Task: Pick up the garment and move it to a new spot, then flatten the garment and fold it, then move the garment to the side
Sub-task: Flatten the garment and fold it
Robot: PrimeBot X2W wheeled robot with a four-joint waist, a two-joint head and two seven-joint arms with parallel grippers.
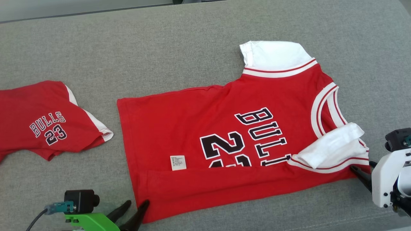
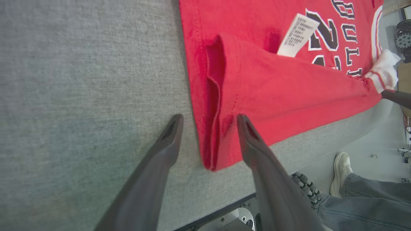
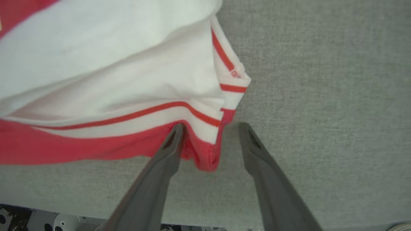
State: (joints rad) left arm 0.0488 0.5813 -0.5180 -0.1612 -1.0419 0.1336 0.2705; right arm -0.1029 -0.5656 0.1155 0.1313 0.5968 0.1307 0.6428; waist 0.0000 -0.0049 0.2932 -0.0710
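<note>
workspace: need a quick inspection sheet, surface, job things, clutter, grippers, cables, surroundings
surface: grey fabric tabletop, flat
job's things: red jersey spread out, near edge folded over, white label exposed
clutter: second red garment at the left
grippers: left gripper open, astride the jersey's hem corner; right gripper open at the sleeve corner
cables: dark cable beside the left gripper
surroundings: person's shoe and trouser leg beside the table
</note>
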